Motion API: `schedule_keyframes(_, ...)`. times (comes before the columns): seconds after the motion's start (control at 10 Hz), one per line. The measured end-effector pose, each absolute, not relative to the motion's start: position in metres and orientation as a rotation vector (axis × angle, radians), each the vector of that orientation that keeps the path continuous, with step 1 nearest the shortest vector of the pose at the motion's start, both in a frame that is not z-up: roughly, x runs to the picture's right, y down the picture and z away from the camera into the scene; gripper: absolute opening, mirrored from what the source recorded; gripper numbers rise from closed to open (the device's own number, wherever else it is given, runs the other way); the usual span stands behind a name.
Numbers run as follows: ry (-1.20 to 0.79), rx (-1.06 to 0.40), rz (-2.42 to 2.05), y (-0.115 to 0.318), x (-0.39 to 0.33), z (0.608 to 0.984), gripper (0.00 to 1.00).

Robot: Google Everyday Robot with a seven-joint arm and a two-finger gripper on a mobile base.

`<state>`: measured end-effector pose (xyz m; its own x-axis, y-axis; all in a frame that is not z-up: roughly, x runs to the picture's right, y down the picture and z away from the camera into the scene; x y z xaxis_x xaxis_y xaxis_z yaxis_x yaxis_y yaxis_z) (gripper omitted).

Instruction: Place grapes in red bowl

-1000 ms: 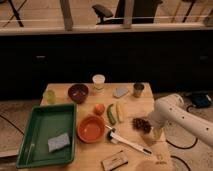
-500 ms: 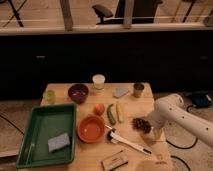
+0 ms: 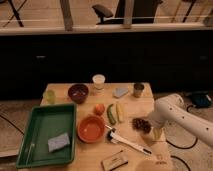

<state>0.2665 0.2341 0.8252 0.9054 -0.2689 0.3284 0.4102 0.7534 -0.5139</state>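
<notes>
The grapes (image 3: 141,123), a small dark purple-red bunch, lie on the wooden table (image 3: 131,105) near its right edge. The red bowl (image 3: 91,129) stands left of them, near the table's middle front, with nothing visible in it. My gripper (image 3: 148,126) is at the end of the white arm (image 3: 180,116) that reaches in from the right. It sits right at the grapes, on their right side, low over the table.
An orange fruit (image 3: 99,108) lies just behind the bowl, and a green and a yellow vegetable (image 3: 115,112) lie between bowl and grapes. A white brush (image 3: 127,141) lies in front. A dark bowl (image 3: 78,92), cups (image 3: 99,81) and a green tray (image 3: 46,133) with a sponge stand left and behind.
</notes>
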Motion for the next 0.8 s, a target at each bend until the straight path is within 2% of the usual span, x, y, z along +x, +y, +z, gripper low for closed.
schedule_keyframes(0.6, -0.243, -0.614, -0.376, 0.234, 0.2668, 0.8255, 0.8)
schedule_keyframes(0.7, -0.243, -0.614, -0.377, 0.2339, 0.2669, 0.8255, 0.77)
schedule_keyframes(0.8, -0.243, -0.613, -0.377, 0.2338, 0.267, 0.8255, 0.7)
